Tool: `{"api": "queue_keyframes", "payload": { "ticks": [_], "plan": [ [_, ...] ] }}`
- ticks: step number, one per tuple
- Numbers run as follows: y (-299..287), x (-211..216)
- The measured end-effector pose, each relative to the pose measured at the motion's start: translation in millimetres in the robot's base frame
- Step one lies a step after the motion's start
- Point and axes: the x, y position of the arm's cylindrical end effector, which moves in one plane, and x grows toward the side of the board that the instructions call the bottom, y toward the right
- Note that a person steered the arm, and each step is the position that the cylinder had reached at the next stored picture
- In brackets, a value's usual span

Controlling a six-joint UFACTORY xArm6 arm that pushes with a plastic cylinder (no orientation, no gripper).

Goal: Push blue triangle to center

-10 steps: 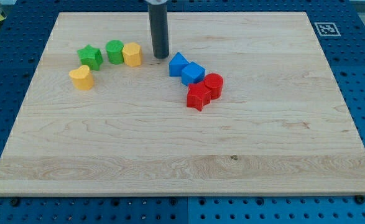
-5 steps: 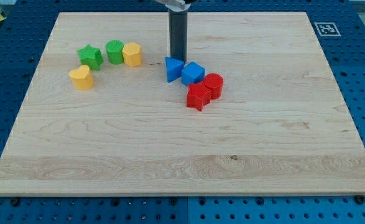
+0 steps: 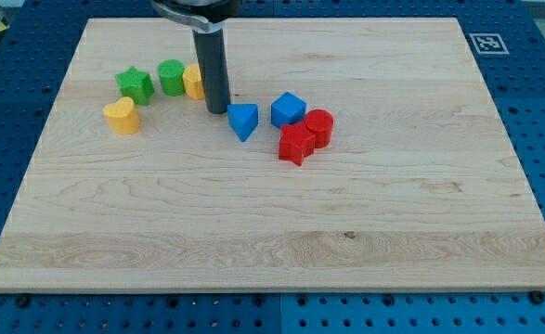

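Pushing step in progress. The dark cylindrical rod ends in my tip (image 3: 217,110), which rests on the counter (image 3: 253,241) just to the view's left of the blue triangle (image 3: 243,121), touching it or nearly so; the rig carries no gripper, so nothing is grasped and the rod can only shove. The blue triangle lies above and slightly left of the board's middle, apart from the blue cube (image 3: 289,109) at its right. Judged from this layout, the block has yet to travel toward the view's bottom and a little rightward; the next move therefore calls for the tip to come round to the triangle's upper-left side and press down-right, keeping clear of the red star (image 3: 296,144) and red cylinder (image 3: 319,126), which touch one another near that path. At the view's upper left stand a green star (image 3: 136,84), a green cylinder-like block (image 3: 171,77), a yellow block (image 3: 192,81) partly hidden behind the rod, and a yellow heart-like block (image 3: 122,116). The blocks appear smooth, matte and solid; the counter is pale, grained wood on a blue perforated base (image 3: 12,93).
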Motion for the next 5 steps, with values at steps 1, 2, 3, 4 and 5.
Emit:
{"api": "queue_keyframes", "payload": {
  "ticks": [1, 2, 3, 4, 5],
  "plan": [
    [0.0, 1.6],
    [0.0, 9.4],
    [2.9, 11.7],
    [14.1, 12.1],
    [25.7, 18.5]
  ]
}}
